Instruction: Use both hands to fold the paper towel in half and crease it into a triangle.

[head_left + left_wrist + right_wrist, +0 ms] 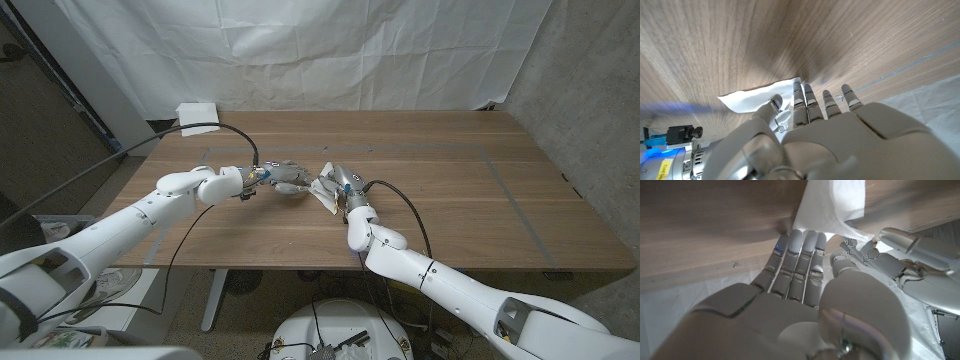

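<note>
Paper towel (325, 192) mid-table, partly folded; left hand (283, 178) open at its edge and right hand (340, 183) pinching it; crease pending.

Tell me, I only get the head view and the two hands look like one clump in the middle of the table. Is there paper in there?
Observer: Yes. The left wrist view shows the white paper towel on the wood, with the left hand and its fingertips at the towel's edge.
Operator: And the other hand?
Observer: The right wrist view shows the right hand with its fingers reaching up to the towel, part of which stands lifted off the table.
Operator: Are the hands touching?
Observer: In the right wrist view the left hand's fingers lie close beside the right hand; whether they touch, I cannot tell.
</note>
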{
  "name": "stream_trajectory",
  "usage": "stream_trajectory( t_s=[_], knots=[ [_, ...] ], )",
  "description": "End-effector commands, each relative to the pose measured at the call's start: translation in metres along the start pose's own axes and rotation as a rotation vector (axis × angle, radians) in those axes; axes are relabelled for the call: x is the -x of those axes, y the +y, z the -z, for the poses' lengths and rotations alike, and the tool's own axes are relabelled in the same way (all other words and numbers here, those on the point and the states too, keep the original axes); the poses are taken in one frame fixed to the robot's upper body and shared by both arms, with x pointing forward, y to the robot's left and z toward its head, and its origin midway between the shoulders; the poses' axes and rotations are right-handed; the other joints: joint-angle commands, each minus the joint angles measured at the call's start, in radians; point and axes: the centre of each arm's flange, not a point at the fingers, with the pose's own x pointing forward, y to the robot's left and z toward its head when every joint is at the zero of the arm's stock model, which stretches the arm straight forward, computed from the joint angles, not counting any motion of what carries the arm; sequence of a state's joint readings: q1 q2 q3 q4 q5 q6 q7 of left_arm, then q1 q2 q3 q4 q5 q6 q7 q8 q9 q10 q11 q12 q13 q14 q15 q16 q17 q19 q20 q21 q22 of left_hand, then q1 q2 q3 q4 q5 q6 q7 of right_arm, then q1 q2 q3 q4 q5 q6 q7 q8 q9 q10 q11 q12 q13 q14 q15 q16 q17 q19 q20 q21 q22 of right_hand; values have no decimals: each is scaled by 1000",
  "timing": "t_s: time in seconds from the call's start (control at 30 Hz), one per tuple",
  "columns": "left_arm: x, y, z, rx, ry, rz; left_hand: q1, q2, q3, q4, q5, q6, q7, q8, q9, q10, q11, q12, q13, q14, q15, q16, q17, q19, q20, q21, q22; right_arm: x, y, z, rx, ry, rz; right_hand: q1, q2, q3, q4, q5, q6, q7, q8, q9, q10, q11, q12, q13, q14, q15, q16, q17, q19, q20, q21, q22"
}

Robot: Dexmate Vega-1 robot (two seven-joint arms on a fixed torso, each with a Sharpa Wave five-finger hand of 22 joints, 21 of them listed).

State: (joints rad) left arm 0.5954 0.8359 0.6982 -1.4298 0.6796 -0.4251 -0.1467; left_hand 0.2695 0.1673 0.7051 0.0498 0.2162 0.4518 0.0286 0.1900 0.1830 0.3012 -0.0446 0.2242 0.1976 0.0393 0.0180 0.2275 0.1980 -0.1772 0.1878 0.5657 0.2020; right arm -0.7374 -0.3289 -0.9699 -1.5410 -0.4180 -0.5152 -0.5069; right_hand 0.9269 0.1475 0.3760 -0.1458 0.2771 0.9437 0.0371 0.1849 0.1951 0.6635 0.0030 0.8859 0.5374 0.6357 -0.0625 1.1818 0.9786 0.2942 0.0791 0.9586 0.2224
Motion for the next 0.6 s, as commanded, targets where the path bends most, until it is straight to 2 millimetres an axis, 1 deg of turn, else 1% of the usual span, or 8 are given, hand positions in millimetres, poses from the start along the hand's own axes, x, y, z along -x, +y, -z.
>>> stream_trajectory(
  t_s=[0.03,0.13,0.17,0.2,0.27,0.37,0.47,0.6],
  knots=[
    [0,16,-2,-51,-5,-62,-5,20,3,8,3,-5,0,0,2,5,3,4,5,1,3,2,5,-61,1,6,6,5,-7,-14,207,-59,128,30,-5,41,-29,18,7,-22,6,4,-11,-26,-7,-1,-1,-93,-12,12,6,-18,13,-10],
    [-1,18,-2,-59,-5,-68,-7,16,2,9,2,-4,0,1,2,9,11,6,5,0,2,1,5,-61,0,6,6,6,-10,-16,234,-56,148,44,-16,63,-38,26,3,-30,5,4,-23,-44,-13,-3,-5,-110,-21,22,10,-24,16,-17],
    [-1,19,-2,-62,-5,-67,-9,15,2,10,2,-5,1,1,2,7,12,5,5,-1,3,0,6,-62,0,6,6,6,-10,-16,246,-56,150,55,-30,72,-44,29,-2,-35,4,4,-41,-54,-19,-2,-6,-111,-23,28,11,-27,17,-21],
    [-2,18,-2,-65,-6,-65,-9,15,2,11,2,-9,-1,-1,2,4,13,4,5,-3,5,-1,6,-64,1,5,6,6,-11,-16,264,-56,149,54,-48,80,-40,30,-7,-44,3,5,-69,-57,-27,2,-16,-112,-33,34,3,-27,16,-25],
    [-4,16,-3,-67,-10,-56,-12,14,1,13,2,-17,0,-4,2,-3,9,1,5,-5,6,-1,6,-66,2,4,6,8,-13,-18,292,-58,158,41,-66,69,-31,23,-31,-57,-3,6,-99,-57,-34,10,-38,-110,-36,33,-9,-24,14,-29],
    [-5,13,-3,-67,-14,-46,-16,11,-1,17,1,-18,1,-4,2,-9,4,-2,5,-8,7,-2,7,-66,1,4,6,10,-14,-19,336,-59,169,60,-89,61,-37,9,-54,-90,-2,10,-136,-72,-39,21,-75,-117,-28,34,-23,-23,12,-32],
    [-6,11,-3,-66,-11,-41,-21,9,-2,21,0,-22,3,-5,2,-16,3,-4,6,-9,6,-3,8,-66,1,4,6,12,-16,-19,342,-58,174,90,-109,55,-39,-16,4,-108,26,13,-132,-84,-34,24,-84,-124,-18,22,-26,-24,14,-34],
    [-5,9,-2,-65,-9,-40,-24,8,-2,23,0,-25,1,-6,2,-21,4,-6,6,-11,6,-5,8,-71,2,3,6,15,-20,-15,328,-63,199,121,-112,38,-29,-64,119,-86,69,21,-81,-98,2,42,-65,-139,14,3,-13,-33,24,-36]
  ],
)
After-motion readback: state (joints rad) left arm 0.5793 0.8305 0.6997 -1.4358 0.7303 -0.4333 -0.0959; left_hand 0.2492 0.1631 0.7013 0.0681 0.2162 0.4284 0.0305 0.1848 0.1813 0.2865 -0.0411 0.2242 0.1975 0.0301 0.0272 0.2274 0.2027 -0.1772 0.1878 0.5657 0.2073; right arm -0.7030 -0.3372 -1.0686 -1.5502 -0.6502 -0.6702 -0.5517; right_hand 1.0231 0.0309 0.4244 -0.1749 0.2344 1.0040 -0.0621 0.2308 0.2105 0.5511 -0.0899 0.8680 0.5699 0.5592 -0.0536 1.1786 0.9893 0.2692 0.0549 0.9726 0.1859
